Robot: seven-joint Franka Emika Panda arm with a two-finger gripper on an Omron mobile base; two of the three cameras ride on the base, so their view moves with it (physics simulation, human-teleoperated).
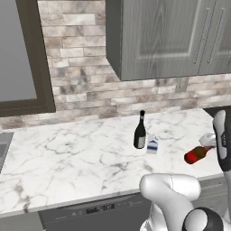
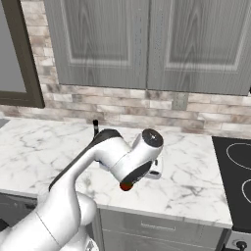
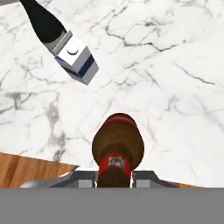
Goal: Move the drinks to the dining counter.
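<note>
My gripper (image 3: 114, 176) is shut on the neck of the red-brown beer bottle (image 3: 117, 146). The bottle (image 1: 197, 154) hangs tilted over the right part of the marble counter (image 1: 67, 153), below the hand (image 1: 208, 139). Its red base (image 2: 126, 186) peeks out under my forearm. Left of it, the tall black wine bottle (image 1: 140, 131) stands upright, with the small blue-and-white milk carton (image 1: 152, 145) right beside it. Both also appear at the top left of the hand view: wine bottle (image 3: 41, 19), milk carton (image 3: 75, 57). The dining counter is out of view.
A dark dishwasher (image 1: 99, 210) sits under the counter's front edge. Grey wall cabinets (image 1: 167, 36) hang above the brick backsplash. A black cooktop (image 2: 235, 162) adjoins the counter on the right, and a sink edge (image 1: 2, 149) shows far left. Wood floor (image 3: 30, 168) lies beyond the counter edge.
</note>
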